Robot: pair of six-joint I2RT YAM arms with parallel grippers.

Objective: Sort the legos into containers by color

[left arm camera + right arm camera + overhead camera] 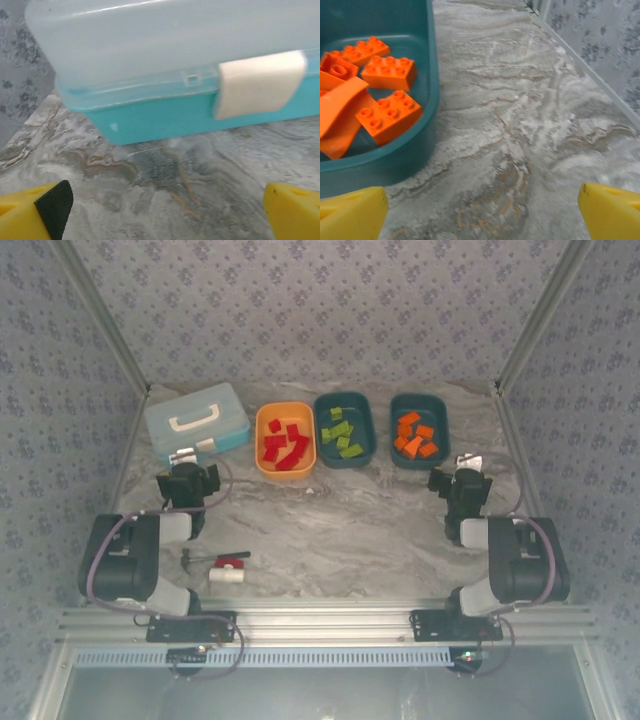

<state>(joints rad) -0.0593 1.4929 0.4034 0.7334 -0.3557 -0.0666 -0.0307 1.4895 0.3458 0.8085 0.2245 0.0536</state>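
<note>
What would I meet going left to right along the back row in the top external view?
light blue case → orange tub holding red legos → middle teal tub holding lime green legos → right teal tub holding orange legos

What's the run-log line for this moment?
red legos: orange tub | green legos: middle teal tub | orange legos: right teal tub | left gripper: open, empty | right gripper: open, empty
</note>
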